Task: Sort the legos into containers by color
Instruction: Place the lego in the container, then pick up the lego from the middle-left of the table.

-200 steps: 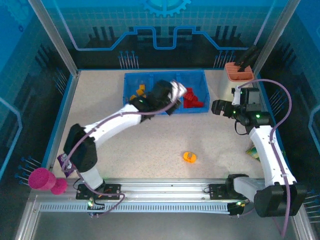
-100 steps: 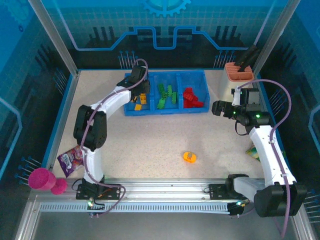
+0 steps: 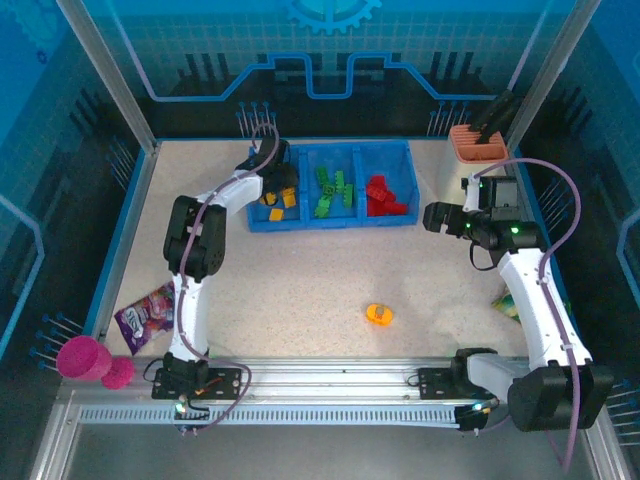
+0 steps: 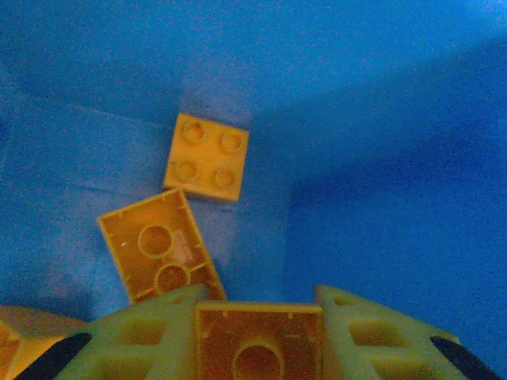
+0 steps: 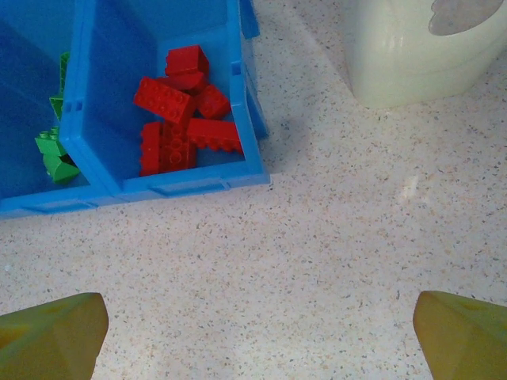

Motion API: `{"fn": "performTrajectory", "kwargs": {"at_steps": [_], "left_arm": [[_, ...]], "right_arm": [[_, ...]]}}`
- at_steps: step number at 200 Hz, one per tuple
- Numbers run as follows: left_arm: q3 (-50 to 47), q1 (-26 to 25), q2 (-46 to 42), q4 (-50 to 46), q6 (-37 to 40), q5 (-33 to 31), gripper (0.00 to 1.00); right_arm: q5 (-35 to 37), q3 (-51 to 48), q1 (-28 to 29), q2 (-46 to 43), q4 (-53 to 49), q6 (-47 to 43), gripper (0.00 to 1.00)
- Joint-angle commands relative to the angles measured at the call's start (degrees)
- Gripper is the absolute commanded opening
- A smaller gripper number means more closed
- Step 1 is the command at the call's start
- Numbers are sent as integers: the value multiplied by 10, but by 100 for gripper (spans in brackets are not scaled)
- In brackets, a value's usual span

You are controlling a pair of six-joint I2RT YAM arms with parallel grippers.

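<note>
My left gripper reaches down into the left compartment of the blue tray. In the left wrist view the left gripper is shut on an orange-yellow lego, hollow side facing the camera. Below it on the blue floor lie three more yellow legos, one studs up, one upside down and one at the view's lower left edge. Green legos fill the middle compartment and red legos the right one. My right gripper stands open over bare table, right of the tray.
A small orange piece lies on the table in front. A cream holder with an orange top stands at the back right. A snack packet and a pink cup sit at the near left.
The left arm has swung from the tray's middle to its left compartment and lowered its gripper there. The right arm has not moved.
</note>
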Motion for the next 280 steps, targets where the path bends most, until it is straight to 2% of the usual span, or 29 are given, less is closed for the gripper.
{"fn": "performTrajectory", "kwargs": {"at_steps": [1,44,90,100,147,172,208,222,230,246,253,262,280], "left_arm": [[10,5,18,27,-38,36,33],[4,6,10,27,-38,26,39],[5,7,-8,19,-31,21,58],[5,7,-15,17,-29,24,60],[-14,7,-78,19,-22,46,59],[-41,5,-130,14,-25,52,47],[-113,-6,-222,-13,-19,49,38],[-155,-27,-267,-28,-5,44,37],[-170,-51,-289,-54,20,21,38],[-164,-135,-307,-144,116,-71,42],[-164,-168,-310,-175,145,-88,43],[-177,-200,-317,-190,176,-74,46],[-235,-252,-350,-175,214,3,53]], "right_arm": [[7,18,-3,6,-10,-10,100],[0,20,-2,18,-5,-9,100],[-9,23,1,28,-2,-10,100],[-10,23,2,28,-4,-9,100],[-6,23,9,24,-3,-5,100],[-5,20,15,23,3,1,100],[-3,18,29,22,8,6,100],[3,19,32,17,8,5,100],[4,19,33,13,7,3,100],[6,18,34,6,5,-4,100],[7,17,35,1,7,-7,100],[8,13,36,-4,8,-11,100],[9,9,36,-13,6,-11,100]]}}
